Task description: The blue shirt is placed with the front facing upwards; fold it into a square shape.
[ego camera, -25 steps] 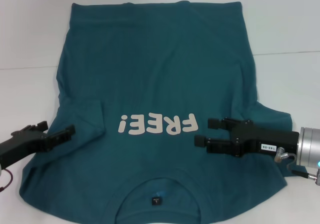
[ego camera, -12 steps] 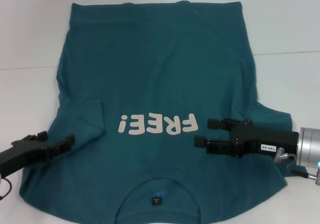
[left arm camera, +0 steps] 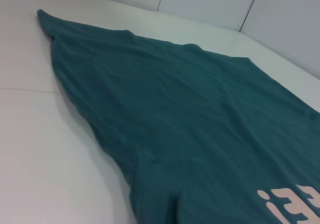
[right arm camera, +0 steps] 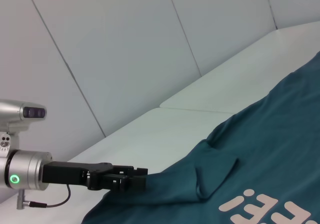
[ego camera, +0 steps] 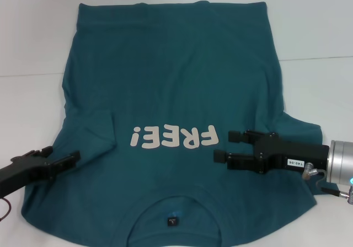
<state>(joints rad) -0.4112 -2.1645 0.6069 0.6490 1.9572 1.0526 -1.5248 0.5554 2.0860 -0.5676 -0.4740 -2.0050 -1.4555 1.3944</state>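
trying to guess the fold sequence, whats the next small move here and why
Probably the left gripper should settle onto the blue shirt and pinch it. It sits low at the shirt's left edge by the already folded-in sleeve, holding nothing visible, while the right gripper, fingers apart, hovers over the opposite chest.

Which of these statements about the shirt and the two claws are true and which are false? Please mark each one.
1. The blue shirt lies with its FREE! lettering facing up. True.
2. The right claw is open above the shirt, beside the lettering. True.
3. The left claw is over the middle of the lettering. False: it is at the shirt's left sleeve edge.
4. The shirt is already folded into a square. False: the body lies spread flat; only the left sleeve lies folded onto it.
5. The neck label is at the end nearest the robot. True.
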